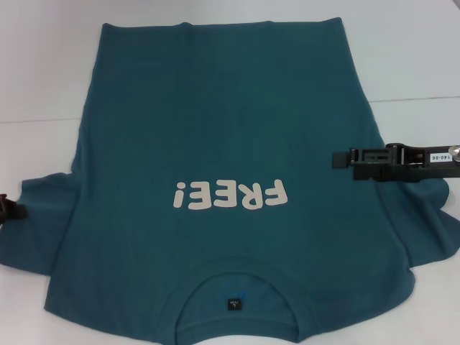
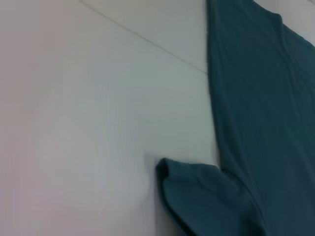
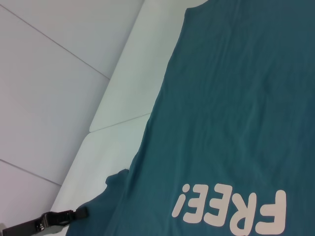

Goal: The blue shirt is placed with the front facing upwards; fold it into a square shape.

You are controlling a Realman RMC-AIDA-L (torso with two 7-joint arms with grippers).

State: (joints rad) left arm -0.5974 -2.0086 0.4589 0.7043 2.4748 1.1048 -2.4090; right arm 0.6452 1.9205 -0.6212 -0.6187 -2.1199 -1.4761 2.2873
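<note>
Nearest, the shirt (image 1: 215, 165) lay flat, collar near. Right gripper (image 1: 345, 159) hovered above its right side, fingers wide open. Left gripper (image 1: 11, 210), by the left sleeve: fingers closed; right wrist view showed only part of it.

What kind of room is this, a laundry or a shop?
More likely a lab or test bench: a bare white table holds just one blue shirt spread flat, with the right gripper over its sleeve side and the left gripper at the table's edge.
</note>
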